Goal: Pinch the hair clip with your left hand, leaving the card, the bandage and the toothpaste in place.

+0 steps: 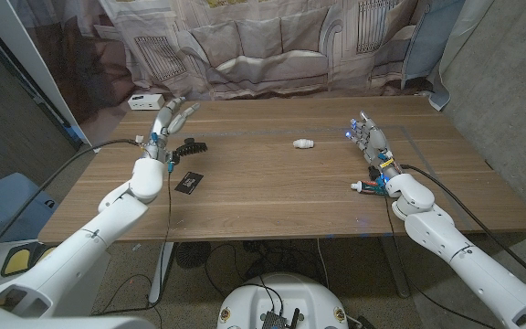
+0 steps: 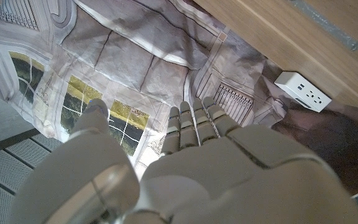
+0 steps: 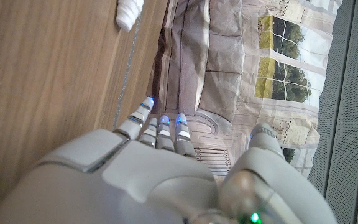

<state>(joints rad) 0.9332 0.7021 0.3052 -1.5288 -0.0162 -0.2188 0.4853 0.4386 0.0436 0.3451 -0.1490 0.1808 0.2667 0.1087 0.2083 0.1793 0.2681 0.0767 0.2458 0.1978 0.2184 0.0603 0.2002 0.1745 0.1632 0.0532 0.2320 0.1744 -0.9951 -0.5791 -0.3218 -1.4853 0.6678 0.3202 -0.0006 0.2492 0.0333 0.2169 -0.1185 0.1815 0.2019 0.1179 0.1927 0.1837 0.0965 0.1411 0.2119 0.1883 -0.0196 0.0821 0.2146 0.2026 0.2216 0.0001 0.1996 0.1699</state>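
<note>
The black hair clip (image 1: 190, 146) lies on the wooden table (image 1: 272, 183) near its left side. My left hand (image 1: 173, 119) hovers just behind and left of the clip, fingers spread, holding nothing; the left wrist view shows the back of this hand (image 2: 185, 162) with fingers stretched out. A black card (image 1: 188, 183) lies in front of the clip. The white bandage roll (image 1: 304, 143) sits mid-table and shows in the right wrist view as well (image 3: 129, 12). The toothpaste (image 1: 368, 186) lies by my right wrist. My right hand (image 1: 365, 137) stands with fingers apart and nothing in it (image 3: 166, 174).
A white power strip (image 1: 146, 100) sits at the table's back left corner, close behind my left hand, and appears in the left wrist view (image 2: 300, 92). A printed curtain (image 1: 272, 46) hangs behind the table. Black cables run along both arms.
</note>
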